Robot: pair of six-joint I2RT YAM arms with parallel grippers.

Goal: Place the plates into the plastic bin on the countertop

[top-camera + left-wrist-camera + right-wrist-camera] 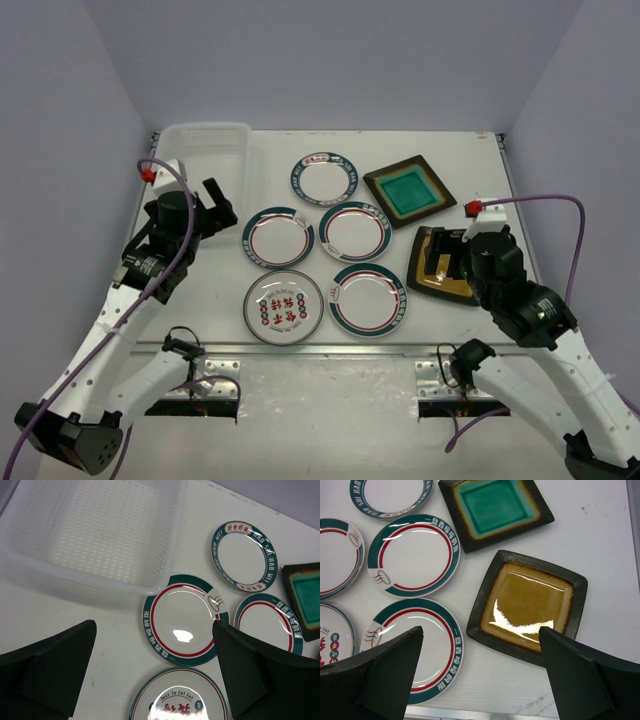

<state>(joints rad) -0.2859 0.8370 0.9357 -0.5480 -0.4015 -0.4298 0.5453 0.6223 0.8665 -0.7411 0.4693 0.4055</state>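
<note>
both the left gripper (154, 627) and the right gripper (481, 630) hang spread wide with nothing held, the right one over the amber square plate (527, 605). all seven plates (284, 307) lie flat on the worktop (470, 160): five round ones in the middle, the teal square plate (409, 191) farther back on the right. farthest, in the far-left corner, the plastic bin (246, 165) stands upright and empty, its near corner close to a teal-rimmed round plate (185, 616).

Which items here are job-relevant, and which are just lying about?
Job: five round white plates, teal square plate, amber square plate, plastic bin, countertop.
Not job: purple cables, metal brackets; both are rig fixtures.
</note>
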